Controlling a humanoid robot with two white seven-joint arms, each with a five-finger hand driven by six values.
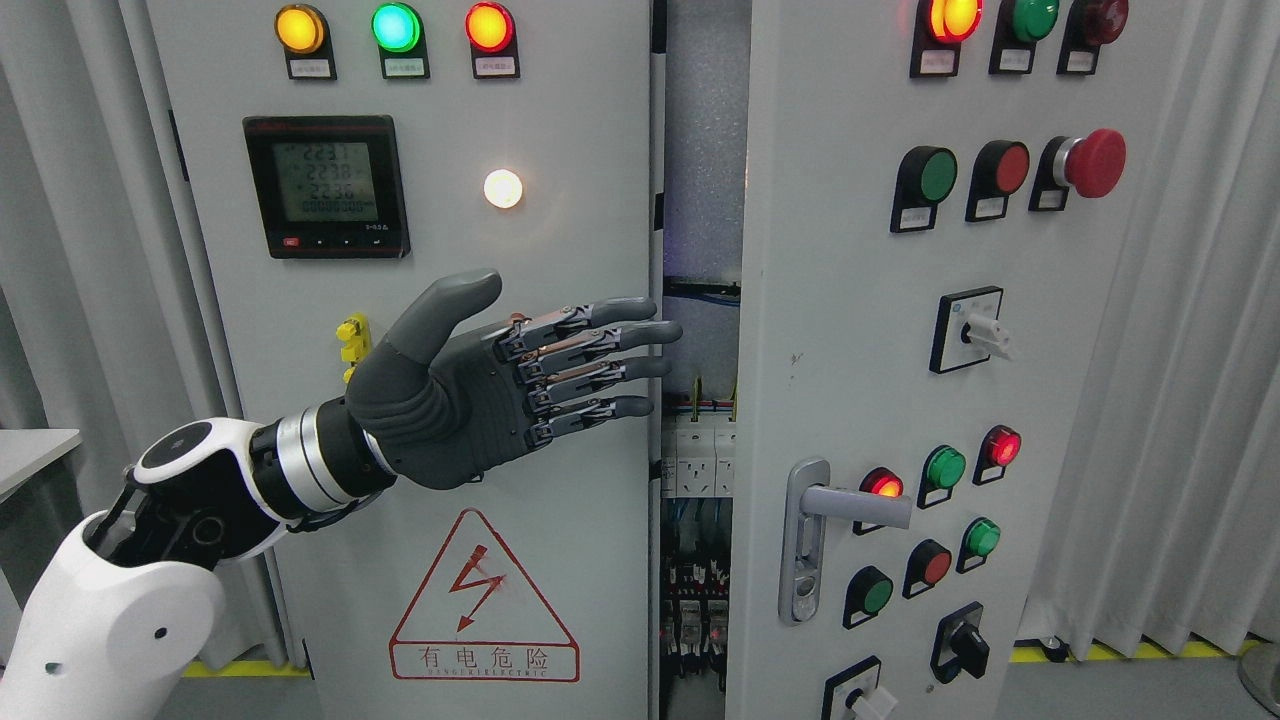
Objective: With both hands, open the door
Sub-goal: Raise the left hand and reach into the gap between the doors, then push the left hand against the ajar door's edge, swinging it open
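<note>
- Cabinet doors: two grey metal doors fill the frame, the left door (420, 400) and the right door (880, 400), parted by a narrow dark gap (700, 400) at centre.
- Left door: three lit lamps along the top (amber, green, red), one black digital meter (326, 186) at upper left, one glowing white lamp (503, 188), one small yellow fitting (352, 340), and one red triangular hazard label (484, 600) at the bottom.
- Right door: one silver lever handle (835, 520) at lower centre, one red mushroom button (1092, 162) at upper right, and many red and green lamps, push buttons and rotary switches.
- Gap contents: white breakers (697, 462) and wiring show inside the cabinet.
- Left hand (470, 390): enters from lower left; fingers (620, 345) extended and slightly spread, gripping nothing, tips at the left door's inner edge beside the gap.
</note>
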